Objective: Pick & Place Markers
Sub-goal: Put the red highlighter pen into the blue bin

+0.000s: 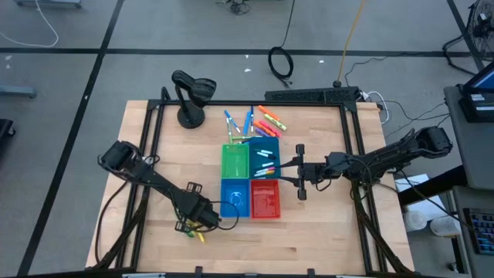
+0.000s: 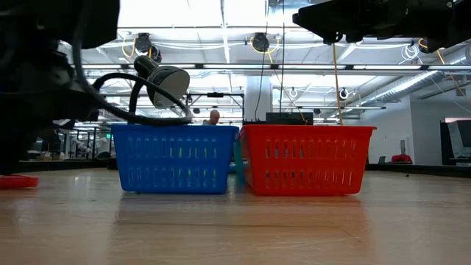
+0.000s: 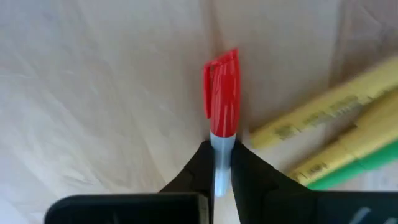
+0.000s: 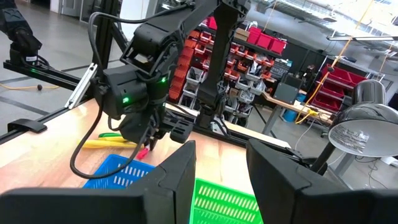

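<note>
Nearest, at the table's [image 1: 154, 255] front edge: left hand [image 3: 222, 163] clenched on a red-capped white marker [image 3: 222, 106] beside yellow markers [image 3: 323, 124] not yet picked. Mid-table: teal bin [image 1: 264, 151] holding several markers, green bin [image 1: 235, 160] seemingly empty; right hand [image 4: 221, 168] parted, grasping nothing, alongside. Farthest: loose markers [image 1: 258, 120] remaining, task judged partly complete.

Grey floor [image 1: 154, 31] with dark lines, lit ceiling lamps [image 2: 257, 42], red-bin shelving [image 4: 261, 46]

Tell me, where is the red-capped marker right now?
The red-capped marker sits pinched in the left gripper, low over the table's front left, beside two yellow markers, left of the blue bin.
</note>
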Robot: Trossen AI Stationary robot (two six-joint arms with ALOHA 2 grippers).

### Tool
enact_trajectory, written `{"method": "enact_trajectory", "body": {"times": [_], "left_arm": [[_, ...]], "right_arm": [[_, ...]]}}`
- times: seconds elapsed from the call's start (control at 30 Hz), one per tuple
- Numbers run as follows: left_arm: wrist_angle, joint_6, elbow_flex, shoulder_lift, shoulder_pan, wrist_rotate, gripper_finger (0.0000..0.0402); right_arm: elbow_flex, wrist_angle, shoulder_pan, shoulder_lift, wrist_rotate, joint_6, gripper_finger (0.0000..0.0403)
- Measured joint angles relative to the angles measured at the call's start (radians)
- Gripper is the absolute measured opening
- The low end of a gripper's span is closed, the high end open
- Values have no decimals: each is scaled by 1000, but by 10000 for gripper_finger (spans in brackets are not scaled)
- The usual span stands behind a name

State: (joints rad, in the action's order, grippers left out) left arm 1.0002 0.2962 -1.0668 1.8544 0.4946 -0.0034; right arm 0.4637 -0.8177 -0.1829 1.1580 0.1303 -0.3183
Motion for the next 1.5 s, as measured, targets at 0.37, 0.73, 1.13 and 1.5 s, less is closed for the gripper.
{"method": "enact_trajectory", "body": {"times": [0.37,0.73,1.13,1.5], "left_arm": [[65,50,6,-112,-21,-132,33],[-273,-109,3,-542,-24,-459,33],[-1103,-755,162,-616,-242,-124,33],[-1748,-709,505,-611,-483,106,33]], "right_arm": [[0,0,0,0,0,0,130],[0,-1,0,0,28,15,130],[0,-41,1,38,115,18,130],[103,-45,47,136,131,16,153]]}}
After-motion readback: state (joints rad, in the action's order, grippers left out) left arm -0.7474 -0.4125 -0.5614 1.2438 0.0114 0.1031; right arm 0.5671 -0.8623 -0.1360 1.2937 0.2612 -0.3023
